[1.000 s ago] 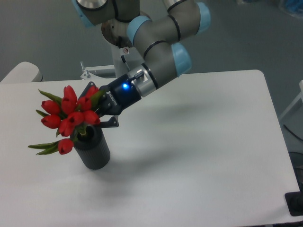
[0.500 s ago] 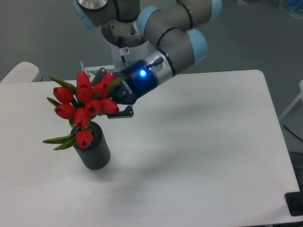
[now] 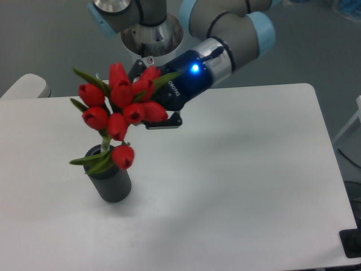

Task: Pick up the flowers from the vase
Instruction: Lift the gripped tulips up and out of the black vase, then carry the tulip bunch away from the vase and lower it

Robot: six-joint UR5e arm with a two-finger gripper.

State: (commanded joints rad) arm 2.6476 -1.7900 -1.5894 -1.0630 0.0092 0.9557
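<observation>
Red tulip flowers (image 3: pixel 121 104) hang tilted above the upright dark grey vase (image 3: pixel 111 179).

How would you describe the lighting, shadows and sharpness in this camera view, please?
In the fixed camera view the light is soft and even, with a cool cast; the white table shows no hard glare, only faint, diffuse shadows beside the vase and under the arm. The flowers look saturated and slightly soft at the edges, and a blue indicator light glows near the gripper.

one high front view facing the table (image 3: pixel 237 186).
</observation>
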